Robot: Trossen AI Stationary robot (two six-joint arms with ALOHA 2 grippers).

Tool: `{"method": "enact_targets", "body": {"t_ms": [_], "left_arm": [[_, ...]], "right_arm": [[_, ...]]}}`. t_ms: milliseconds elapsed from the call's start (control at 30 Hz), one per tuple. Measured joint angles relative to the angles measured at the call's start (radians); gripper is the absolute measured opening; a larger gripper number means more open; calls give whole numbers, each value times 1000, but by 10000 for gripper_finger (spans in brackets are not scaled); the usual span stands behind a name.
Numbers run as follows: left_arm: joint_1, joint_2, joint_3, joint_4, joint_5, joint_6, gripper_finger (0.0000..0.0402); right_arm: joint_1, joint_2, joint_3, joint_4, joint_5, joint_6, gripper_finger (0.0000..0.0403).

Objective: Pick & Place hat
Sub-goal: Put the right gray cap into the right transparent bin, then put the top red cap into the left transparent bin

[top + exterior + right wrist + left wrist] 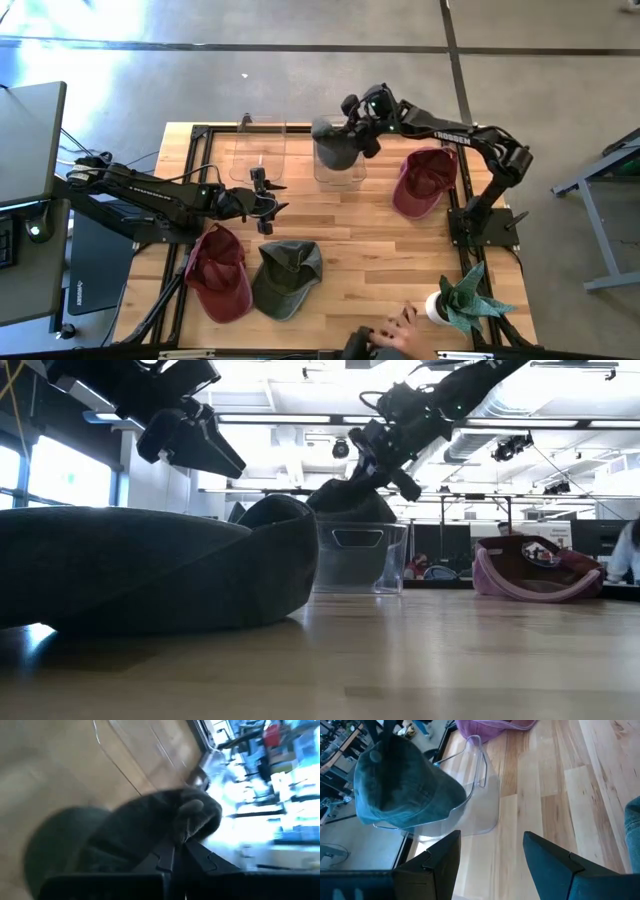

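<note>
A dark grey hat point(337, 148) sits at the top of a clear plastic bin point(340, 172) near the table's far edge. In the left wrist view the hat point(402, 785) spreads over the bin's rim point(470, 802). My right gripper point(358, 128) is above the bin and shut on this hat. My left gripper point(268, 195) hovers open over bare wood left of the bin, its fingers point(445, 862) touching nothing. In the low view the hat point(350, 505) rises above the bin point(362, 555). My right gripper point(175, 852) pinches a fold of the grey hat's cloth point(187, 827) between its two shut fingers. It comes from above, slanting in from the table's right. The hat hangs below the fingers, with its lower part at the bin's rim point(470, 802).
A second clear bin point(258, 150) stands left of the first. A maroon hat point(425, 180) lies right of the bins, another maroon hat point(218, 272) and a green hat point(287, 278) near the front edge. A potted plant point(460, 305) and a person's hand point(395, 335) are front right.
</note>
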Motion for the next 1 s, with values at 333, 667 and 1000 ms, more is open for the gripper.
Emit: {"method": "enact_targets", "body": {"t_ms": [333, 667, 1000], "left_arm": [[0, 0, 0, 7, -7, 0, 206], [0, 0, 0, -4, -6, 0, 206], [0, 0, 0, -4, -3, -7, 206]], "right_arm": [[-42, 115, 1, 180, 160, -32, 36], [-14, 18, 1, 166, 257, 358, 185], [115, -190, 1, -180, 429, 1075, 225]]}}
